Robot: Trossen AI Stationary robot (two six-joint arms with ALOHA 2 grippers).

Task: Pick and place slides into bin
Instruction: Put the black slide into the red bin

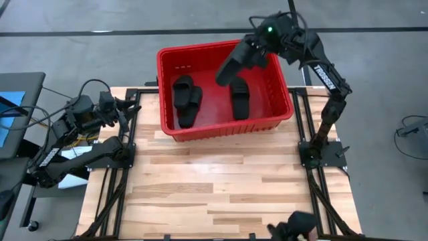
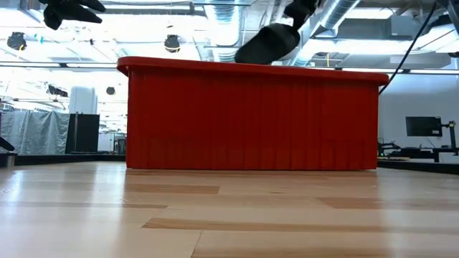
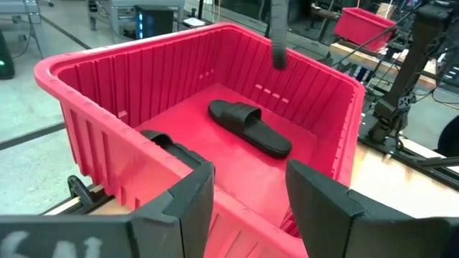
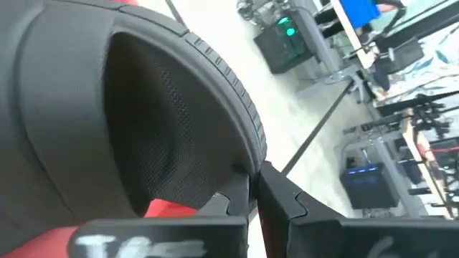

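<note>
Overhead first: red bin (image 1: 224, 90) sits at the far end of the wooden table (image 1: 221, 181). Three slides lie inside it: two overlapping at the left side (image 1: 186, 99), one alone right of centre (image 1: 240, 98). Right gripper (image 1: 249, 55) hangs over the bin's far right part, pinching the fourth slide (image 1: 231, 67), which dangles tilted above the bin floor, not touching the others. Left gripper (image 1: 124, 110) is off the bin's left wall, over the table's left edge, holding nothing.

Low view: bin's long red wall (image 2: 251, 118) fills the middle, standing on the table (image 2: 229, 215). Held slide (image 2: 267, 43) shows above the rim, tilted, clear of it. Dark arm part at the top left corner; can't tell which piece.

Left wrist view: left gripper (image 3: 247, 197) fingers spread, nothing between them, just outside the bin's near wall (image 3: 107, 129). One slide (image 3: 249, 127) lies flat on the bin floor; another's edge (image 3: 168, 143) peeks up by the near wall. Held slide (image 3: 277, 32) hangs down from above, over the far side.

Right wrist view: right gripper (image 4: 252, 197) fingers pressed together on the sole edge of the slide, which fills most of the frame.
</note>
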